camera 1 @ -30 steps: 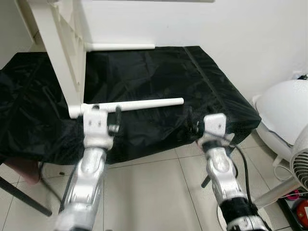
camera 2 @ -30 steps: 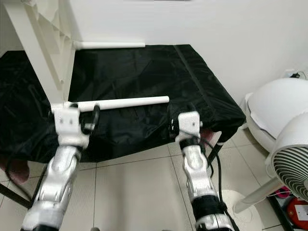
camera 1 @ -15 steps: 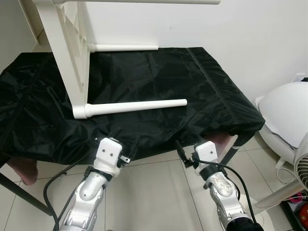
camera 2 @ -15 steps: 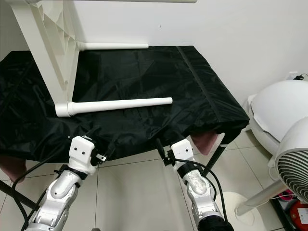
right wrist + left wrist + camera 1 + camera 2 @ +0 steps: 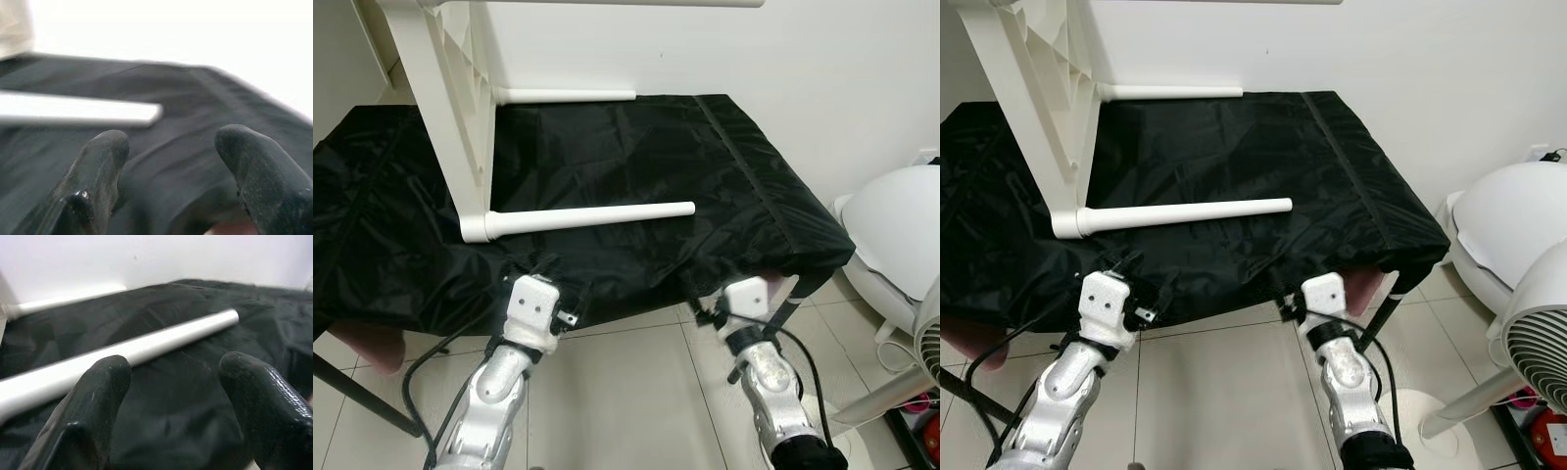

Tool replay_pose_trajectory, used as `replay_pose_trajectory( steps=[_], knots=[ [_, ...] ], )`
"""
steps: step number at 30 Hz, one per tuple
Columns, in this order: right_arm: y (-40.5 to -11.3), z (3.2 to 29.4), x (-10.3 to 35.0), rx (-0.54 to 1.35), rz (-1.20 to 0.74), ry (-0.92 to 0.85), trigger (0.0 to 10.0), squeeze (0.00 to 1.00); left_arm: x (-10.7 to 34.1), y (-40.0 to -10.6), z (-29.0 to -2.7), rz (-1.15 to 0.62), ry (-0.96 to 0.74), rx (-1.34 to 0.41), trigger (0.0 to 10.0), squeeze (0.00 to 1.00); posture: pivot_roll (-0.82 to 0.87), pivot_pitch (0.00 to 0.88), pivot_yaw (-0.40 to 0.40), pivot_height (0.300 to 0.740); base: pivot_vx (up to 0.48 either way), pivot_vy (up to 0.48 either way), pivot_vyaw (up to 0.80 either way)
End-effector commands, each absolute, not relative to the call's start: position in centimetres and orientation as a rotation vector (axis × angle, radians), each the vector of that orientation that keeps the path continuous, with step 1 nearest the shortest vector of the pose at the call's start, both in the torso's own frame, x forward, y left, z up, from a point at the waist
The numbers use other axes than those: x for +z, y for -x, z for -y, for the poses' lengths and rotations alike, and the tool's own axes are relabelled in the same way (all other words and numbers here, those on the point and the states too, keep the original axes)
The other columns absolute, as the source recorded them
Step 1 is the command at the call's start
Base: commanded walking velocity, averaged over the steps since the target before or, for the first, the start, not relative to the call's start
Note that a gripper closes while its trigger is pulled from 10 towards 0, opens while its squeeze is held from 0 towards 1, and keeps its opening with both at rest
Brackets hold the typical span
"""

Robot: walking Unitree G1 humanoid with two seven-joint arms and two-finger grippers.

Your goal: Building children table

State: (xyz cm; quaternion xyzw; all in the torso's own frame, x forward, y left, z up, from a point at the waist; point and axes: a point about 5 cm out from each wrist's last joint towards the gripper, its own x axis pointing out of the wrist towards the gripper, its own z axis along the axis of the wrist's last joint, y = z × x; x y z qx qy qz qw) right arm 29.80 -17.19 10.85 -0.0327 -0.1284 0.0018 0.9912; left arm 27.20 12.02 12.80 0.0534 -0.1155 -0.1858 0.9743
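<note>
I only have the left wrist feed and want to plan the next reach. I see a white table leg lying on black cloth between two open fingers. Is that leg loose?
Observer: No, the near leg is joined to the white table frame, which lies on its side.
Operator: Where is the right gripper?
Observer: The right gripper is open, low at the front edge of the black cloth.
Operator: And the left one?
Observer: The left gripper sits at that same edge, below the leg's joint.

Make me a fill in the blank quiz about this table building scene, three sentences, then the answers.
1. The white table leg lies on a ____ cloth.
2. The left claw has its fingers ____, holding nothing.
3. The white fan stands on the robot's ____ side.

Missing words: black; open; right
</note>
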Motion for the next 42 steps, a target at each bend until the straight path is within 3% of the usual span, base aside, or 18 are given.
replay_pose_trajectory(
  steps=[1,18,34,42],
  knots=[
    [-30.0,17.6,11.4,-0.073,0.258,0.029,10.0,0.00,13.4,-27.6,-12.8,0.222,-0.088,-0.197,10.0,0.00,-0.12,0.031,0.014,0.740,0.000,0.000,0.00],
    [-30.4,16.8,12.8,-0.061,0.309,0.090,10.0,0.00,15.4,-29.2,-14.9,0.244,-0.102,-0.046,10.0,0.00,-0.11,0.014,0.013,0.740,0.000,0.000,0.06],
    [-30.2,16.5,12.9,-0.063,0.314,0.067,10.0,0.00,15.5,-29.1,-14.8,0.236,-0.085,-0.053,10.0,0.00,-0.12,0.022,0.012,0.740,0.000,0.000,0.03],
    [-30.2,16.7,12.9,-0.069,0.307,0.071,10.0,0.00,15.5,-29.1,-15.0,0.228,-0.077,-0.052,10.0,0.00,-0.12,0.029,0.008,0.740,0.258,0.000,0.00]
  ],
)
